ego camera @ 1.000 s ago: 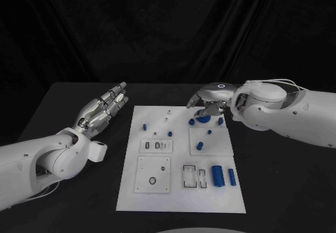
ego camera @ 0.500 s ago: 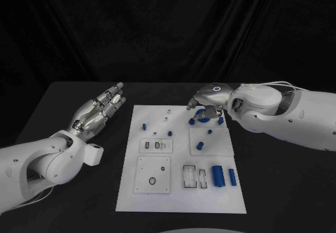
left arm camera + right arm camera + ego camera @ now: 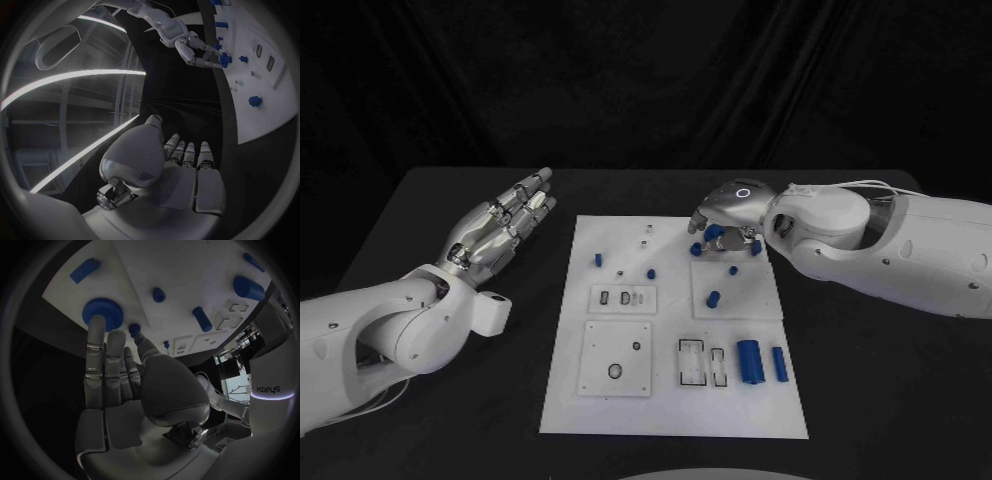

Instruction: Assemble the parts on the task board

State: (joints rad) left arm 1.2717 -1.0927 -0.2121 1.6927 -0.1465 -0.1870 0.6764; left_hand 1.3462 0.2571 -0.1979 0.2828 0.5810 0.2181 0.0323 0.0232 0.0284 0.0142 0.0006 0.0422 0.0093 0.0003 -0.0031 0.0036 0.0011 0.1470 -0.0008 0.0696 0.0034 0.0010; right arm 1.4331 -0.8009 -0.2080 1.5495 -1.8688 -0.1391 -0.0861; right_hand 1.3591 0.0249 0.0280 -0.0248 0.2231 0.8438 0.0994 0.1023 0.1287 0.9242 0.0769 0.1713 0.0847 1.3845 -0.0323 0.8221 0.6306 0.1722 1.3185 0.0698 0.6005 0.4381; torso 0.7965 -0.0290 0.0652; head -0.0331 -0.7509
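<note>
head view: right hand (image 3: 728,210) (fingers down) covers blue gear (image 3: 715,234).

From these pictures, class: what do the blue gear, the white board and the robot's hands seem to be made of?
Blue gear: probably plastic; matt, even colour, moulded-looking teeth.
White board: likely plastic or painted sheet; flat, smooth, dull surface.
Right hand and left hand: look like metal or silver-coated plastic; satin grey sheen. The pictures cannot settle which.

Parts (image 3: 749,359) on task board (image 3: 672,420)
</note>
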